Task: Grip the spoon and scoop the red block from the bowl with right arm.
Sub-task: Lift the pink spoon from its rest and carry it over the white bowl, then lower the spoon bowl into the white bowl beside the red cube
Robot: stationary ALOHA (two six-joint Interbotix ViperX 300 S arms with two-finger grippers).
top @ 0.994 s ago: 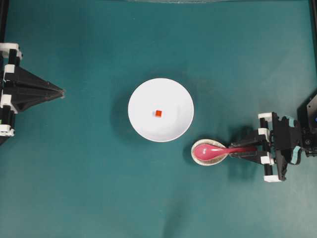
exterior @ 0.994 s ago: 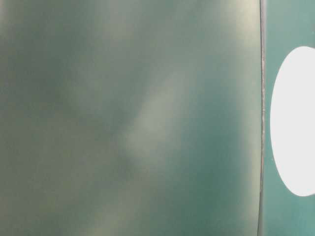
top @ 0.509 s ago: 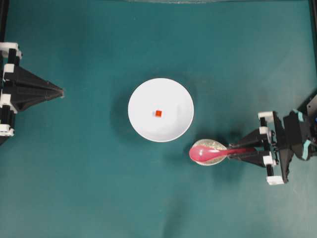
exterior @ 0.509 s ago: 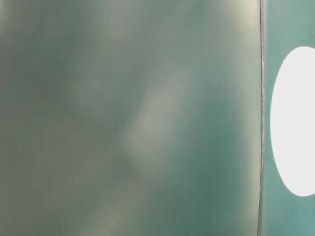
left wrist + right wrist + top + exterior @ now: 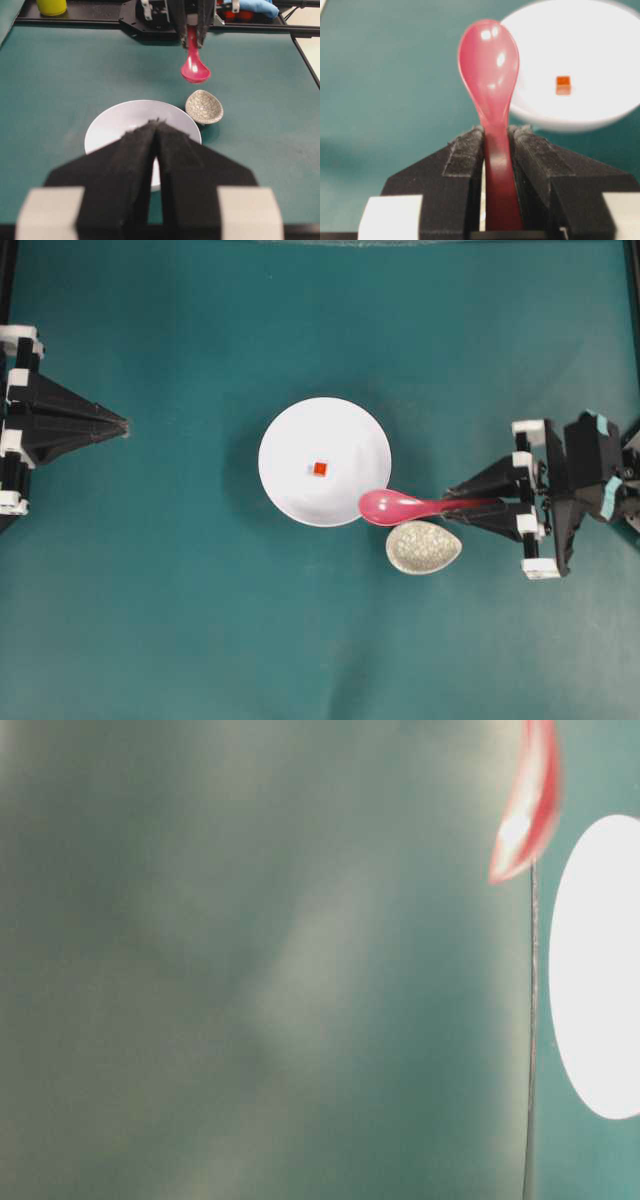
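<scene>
My right gripper (image 5: 487, 507) squeezes the spoon (image 5: 392, 507) by its handle, its scoop up in the air, short of the bowl (image 5: 290, 430) and away from the red block (image 5: 320, 469).

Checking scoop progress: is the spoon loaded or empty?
Empty. The spoon scoop shows bare; the red block sits in the bowl.

Mostly blurred, murky green surface (image 5: 260, 980) across the left and middle. At the right edge, a bright white oval, the bowl (image 5: 600, 970), cut off by the frame. Above and just left of it, a blurred pinkish-red shape, the spoon (image 5: 525, 805), reaching down from the top edge, apart from the bowl.
</scene>
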